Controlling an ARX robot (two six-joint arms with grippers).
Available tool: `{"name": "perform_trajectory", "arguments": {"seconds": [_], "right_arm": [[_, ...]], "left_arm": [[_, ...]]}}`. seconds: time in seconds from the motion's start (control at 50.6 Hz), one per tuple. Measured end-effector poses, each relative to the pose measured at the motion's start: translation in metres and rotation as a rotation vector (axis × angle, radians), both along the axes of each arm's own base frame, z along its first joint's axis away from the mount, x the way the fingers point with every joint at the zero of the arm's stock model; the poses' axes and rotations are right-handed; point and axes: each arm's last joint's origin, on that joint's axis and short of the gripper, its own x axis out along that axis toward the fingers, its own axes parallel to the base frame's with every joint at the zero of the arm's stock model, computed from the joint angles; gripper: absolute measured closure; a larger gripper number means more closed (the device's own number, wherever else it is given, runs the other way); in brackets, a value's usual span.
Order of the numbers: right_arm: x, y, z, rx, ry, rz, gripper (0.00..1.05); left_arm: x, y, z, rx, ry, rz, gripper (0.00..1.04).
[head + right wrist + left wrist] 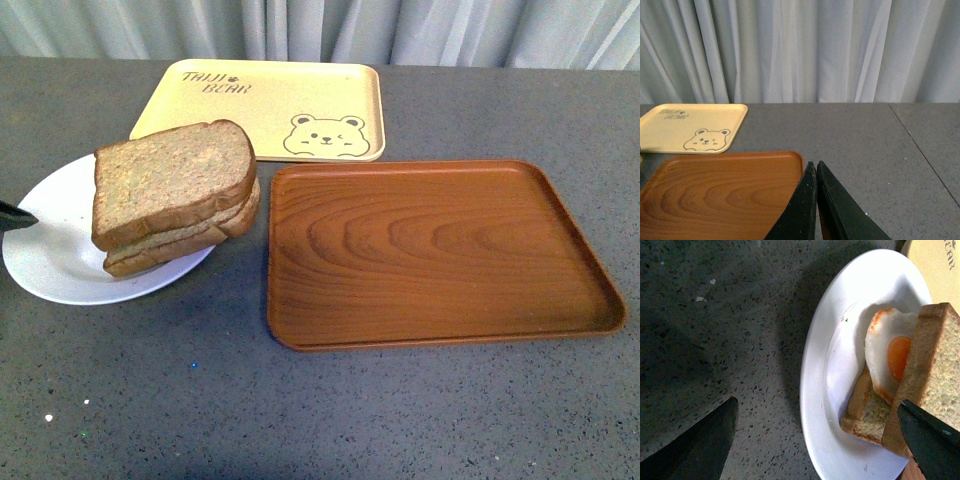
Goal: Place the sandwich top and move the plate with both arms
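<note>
Plate (50, 270) left, sandwich top (170, 180) stacked high on its right half. Wooden tray (440, 255) just beside, narrow gap. Bear tray (260, 105) close behind. Tabletop (300, 420) in front open.

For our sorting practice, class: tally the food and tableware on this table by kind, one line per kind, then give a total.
Bread slices: 2, the sandwich top and the lower slice
Fried egg: 1
Plate: 1
Trays: 2, the cream bear tray and the wooden tray
Total: 6
</note>
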Motion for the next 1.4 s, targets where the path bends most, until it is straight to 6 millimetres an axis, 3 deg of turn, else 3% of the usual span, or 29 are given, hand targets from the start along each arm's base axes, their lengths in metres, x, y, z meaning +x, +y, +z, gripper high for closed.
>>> {"name": "perform_trajectory", "arguments": {"seconds": [0.355,0.711,0.829,0.908,1.027,1.224,1.343,1.402], "right_arm": [[-0.014,0.0,-0.003,0.0,0.006,0.0,1.03],[-0.014,0.0,-0.003,0.0,0.005,-0.001,1.03],[-0.014,0.0,-0.003,0.0,0.004,-0.001,1.03],[-0.014,0.0,-0.003,-0.001,0.004,-0.001,0.88],[-0.014,0.0,-0.003,-0.001,0.004,-0.001,0.71],[-0.014,0.0,-0.003,-0.001,0.004,-0.001,0.29],[-0.014,0.0,-0.003,-0.001,0.004,-0.001,0.09],[-0.014,0.0,-0.003,-0.001,0.004,-0.001,0.09]], "left_arm": [[0.027,0.0,-0.016,-0.104,-0.006,0.117,0.09],[0.034,0.0,-0.018,-0.171,-0.007,0.155,0.09],[0.033,0.0,-0.022,-0.176,0.005,0.154,0.31],[0.028,-0.001,-0.026,-0.199,0.02,0.146,0.49],[0.023,-0.003,-0.029,-0.22,0.036,0.14,0.67],[0.015,-0.004,-0.026,-0.271,0.017,0.11,1.02],[0.012,-0.002,-0.019,-0.284,-0.018,0.097,1.02],[0.007,-0.001,-0.018,-0.294,-0.021,0.099,1.02]]}}
